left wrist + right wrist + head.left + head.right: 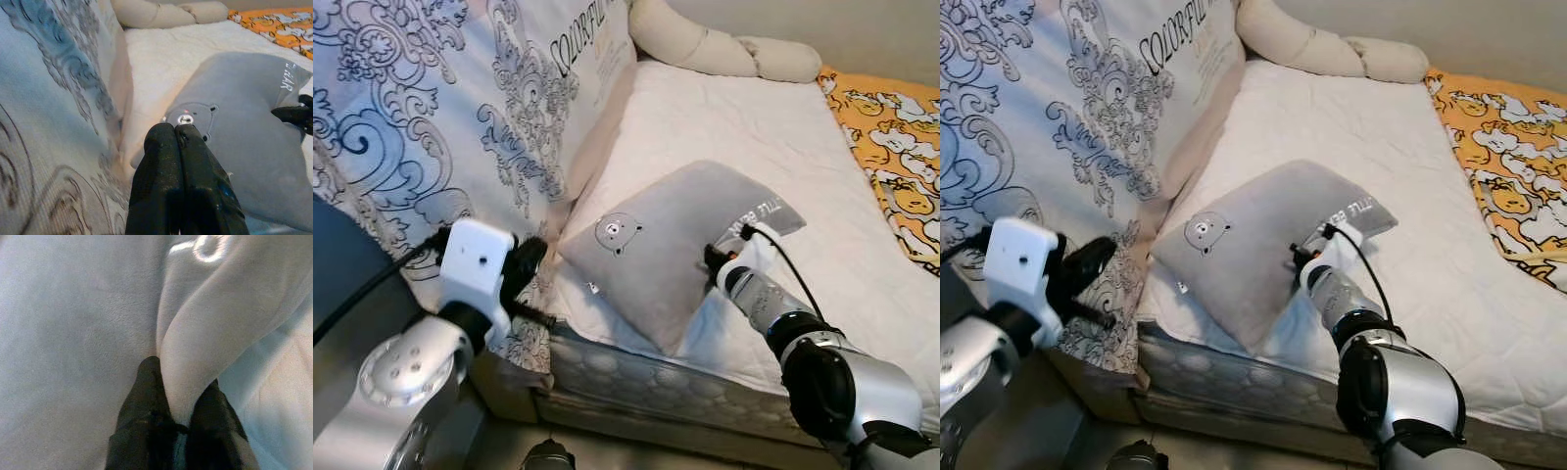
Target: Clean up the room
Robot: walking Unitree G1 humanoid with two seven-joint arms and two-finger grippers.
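Right gripper (178, 404) jaws pinch fold of grey pillow (656, 245) on bed (783, 157); lift slowly, keep pinch deep. Left gripper (177, 142) jaws closed, empty, beside pillow.

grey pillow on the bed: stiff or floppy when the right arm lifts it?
Likely floppy: the right end effector pinches a soft fold of the grey pillow, so fabric bunches. Probably light for its size, plush-looking. It may sag and drag across the mattress rather than lift flat.

— Any writing?
— "COLORFUL" on the patterned quilt (1087, 108), smaller lines under it unreadable.
— And the grey pillow (656, 245)?
— Letters by its edge, possibly "LITTLE BEAR", partly hidden.
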